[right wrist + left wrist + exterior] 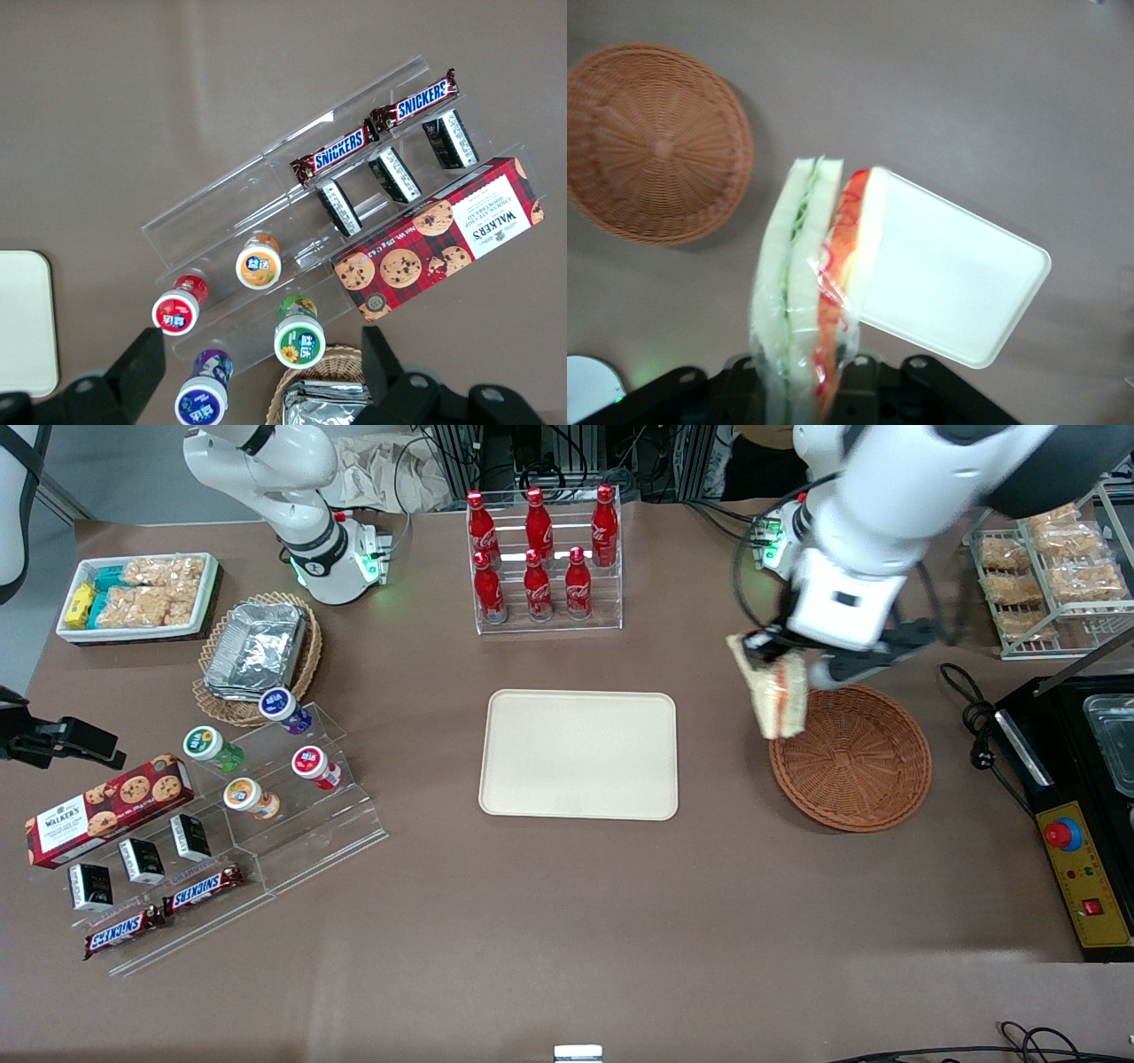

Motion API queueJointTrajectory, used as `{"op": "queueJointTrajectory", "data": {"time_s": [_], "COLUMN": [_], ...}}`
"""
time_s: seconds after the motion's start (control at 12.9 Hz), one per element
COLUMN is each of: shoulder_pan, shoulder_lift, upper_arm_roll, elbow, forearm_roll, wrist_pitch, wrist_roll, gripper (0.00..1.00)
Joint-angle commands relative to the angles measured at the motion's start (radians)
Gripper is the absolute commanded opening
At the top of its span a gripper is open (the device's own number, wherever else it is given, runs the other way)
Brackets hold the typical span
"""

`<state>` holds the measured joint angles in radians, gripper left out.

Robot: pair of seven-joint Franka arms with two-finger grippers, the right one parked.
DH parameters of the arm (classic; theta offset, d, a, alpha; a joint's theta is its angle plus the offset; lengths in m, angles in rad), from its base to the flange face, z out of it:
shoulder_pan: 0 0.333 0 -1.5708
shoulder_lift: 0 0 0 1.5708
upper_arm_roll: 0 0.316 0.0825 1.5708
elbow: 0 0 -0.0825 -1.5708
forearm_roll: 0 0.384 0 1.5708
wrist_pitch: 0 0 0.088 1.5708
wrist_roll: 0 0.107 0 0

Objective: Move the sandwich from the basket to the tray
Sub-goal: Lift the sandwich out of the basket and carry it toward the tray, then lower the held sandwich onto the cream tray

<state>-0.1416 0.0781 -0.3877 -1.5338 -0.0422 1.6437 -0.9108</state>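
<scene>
My left gripper (778,657) is shut on the sandwich (772,688), a plastic-wrapped wedge of white bread with orange-red and green filling, and holds it in the air above the rim of the basket (855,762) on the tray's side. The reddish-brown wicker basket holds nothing. In the left wrist view the sandwich (811,283) hangs from the gripper (804,376), with the basket (651,142) and the tray (952,270) on the table below. The cream-beige tray (578,754) lies flat at the table's middle with nothing on it.
A clear rack of red cola bottles (542,558) stands farther from the camera than the tray. A black appliance with a red button (1076,815) and a cable (974,717) lie beside the basket. A wire rack of snack packets (1045,576) stands at the working arm's end.
</scene>
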Motion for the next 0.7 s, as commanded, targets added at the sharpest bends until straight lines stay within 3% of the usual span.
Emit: {"op": "queueJointTrajectory", "data": {"time_s": [0.0,0.16,0.31,0.62], "shoulder_pan": [0.008,0.008,0.008,0.007], "shoulder_lift": [0.042,0.048,0.104,0.260], "upper_arm_roll": [-0.098,-0.157,-0.189,-0.204], "elbow": [-0.124,-0.302,-0.390,-0.514], "forearm_roll": [0.016,0.083,0.117,0.310], "wrist_pitch": [0.196,0.400,0.516,0.781], "wrist_roll": [-0.061,-0.100,-0.103,-0.212], "gripper": [0.00,0.00,0.00,0.00]}}
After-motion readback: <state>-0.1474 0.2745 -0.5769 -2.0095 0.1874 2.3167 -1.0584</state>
